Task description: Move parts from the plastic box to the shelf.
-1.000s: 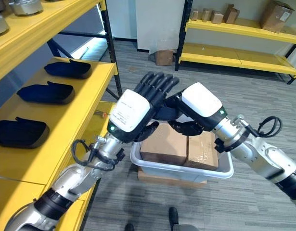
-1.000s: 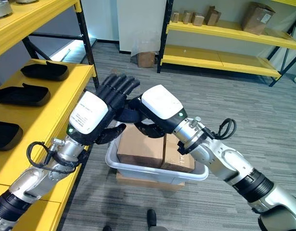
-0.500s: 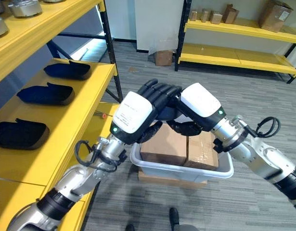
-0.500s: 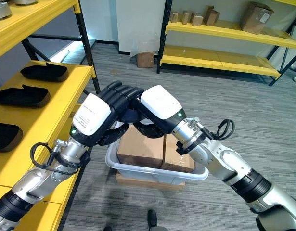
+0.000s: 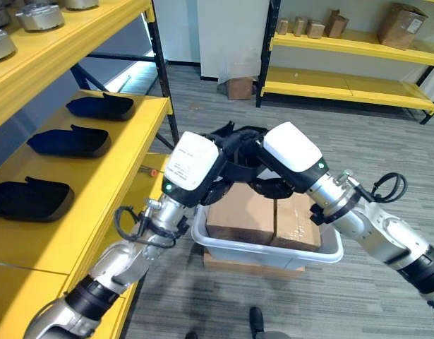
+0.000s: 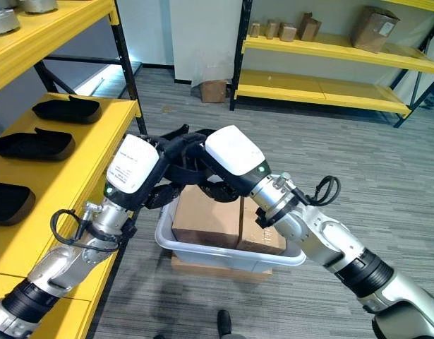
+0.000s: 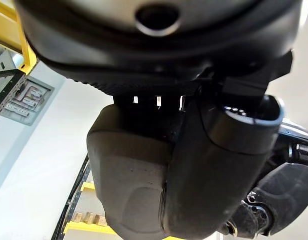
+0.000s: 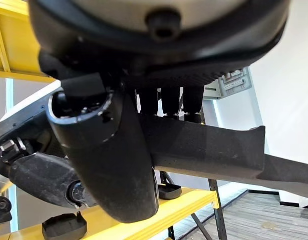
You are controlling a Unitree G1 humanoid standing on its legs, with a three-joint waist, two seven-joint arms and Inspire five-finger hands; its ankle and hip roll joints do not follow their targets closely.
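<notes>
Both hands were curled around the black moulded foam part above the clear plastic box, left hand at nine o'clock, right hand at three: handover looked underway.

Left hand and right hand meet above the plastic box, both curled round one black part held between them (fingers partly hidden by it). Box sits on a cardboard box on the floor beside the yellow shelf, with two cardboard blocks inside, side by side. Three black parts lie in a row on the shelf. More yellow shelving with cardboard boxes stands at the back.
</notes>
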